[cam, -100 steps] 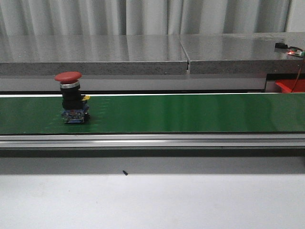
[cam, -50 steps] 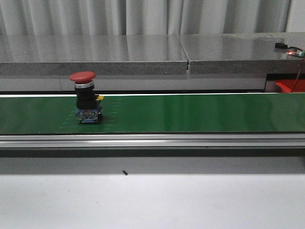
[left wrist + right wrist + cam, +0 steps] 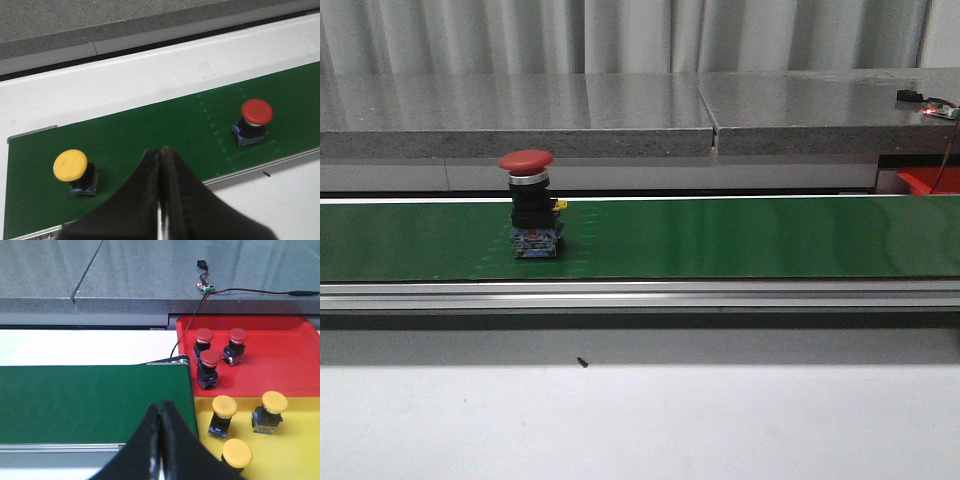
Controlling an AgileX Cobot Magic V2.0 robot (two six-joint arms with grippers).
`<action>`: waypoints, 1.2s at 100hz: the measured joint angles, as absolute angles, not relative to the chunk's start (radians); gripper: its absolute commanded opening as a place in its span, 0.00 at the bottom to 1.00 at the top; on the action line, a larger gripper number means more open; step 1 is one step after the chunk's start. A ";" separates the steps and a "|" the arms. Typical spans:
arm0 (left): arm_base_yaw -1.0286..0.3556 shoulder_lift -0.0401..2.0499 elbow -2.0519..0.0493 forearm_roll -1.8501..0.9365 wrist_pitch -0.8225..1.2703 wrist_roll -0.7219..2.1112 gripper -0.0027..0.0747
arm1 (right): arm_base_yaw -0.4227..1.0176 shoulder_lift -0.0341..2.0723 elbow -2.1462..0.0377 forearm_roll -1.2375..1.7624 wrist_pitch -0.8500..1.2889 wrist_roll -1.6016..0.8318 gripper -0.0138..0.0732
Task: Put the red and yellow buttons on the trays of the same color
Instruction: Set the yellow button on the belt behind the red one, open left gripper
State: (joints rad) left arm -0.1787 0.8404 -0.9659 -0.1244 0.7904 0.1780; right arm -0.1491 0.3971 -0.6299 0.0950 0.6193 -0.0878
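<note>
Red button (image 3: 528, 205) stands upright on the green belt (image 3: 740, 238) in the front view, on the left part of the belt, and no arm shows in that view. The left wrist view shows more: a yellow button (image 3: 73, 170) also stands on the belt, and the front view does not show it at all. In the left wrist view the left pincer (image 3: 161, 200) has its two fingers pressed together with nothing between them. The yellow button is near it on one side, and the red button (image 3: 254, 120) is farther off on the other side and ahead of the tips. Neither one touches the pincer. The right wrist view shows the end of the belt and two trays just beside it, which the front view barely shows. The red tray (image 3: 280, 375) holds three red buttons, and the yellow tray (image 3: 295, 450) holds three yellow buttons. The right pincer (image 3: 161, 440) is also pressed shut and holds nothing. It hangs over the belt's edge, with the trays off to its side.
</note>
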 measured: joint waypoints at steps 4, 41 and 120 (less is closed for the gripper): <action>-0.179 0.809 -0.949 -0.124 0.790 0.178 0.01 | -0.149 0.397 -0.630 0.093 0.617 -0.088 0.08; -0.179 0.527 -0.807 -0.177 0.812 0.178 0.01 | -0.149 0.397 -0.630 0.087 0.600 -0.088 0.08; -0.179 0.394 -0.752 -0.183 0.824 0.178 0.01 | 0.014 0.669 -0.781 0.163 0.747 -0.106 0.10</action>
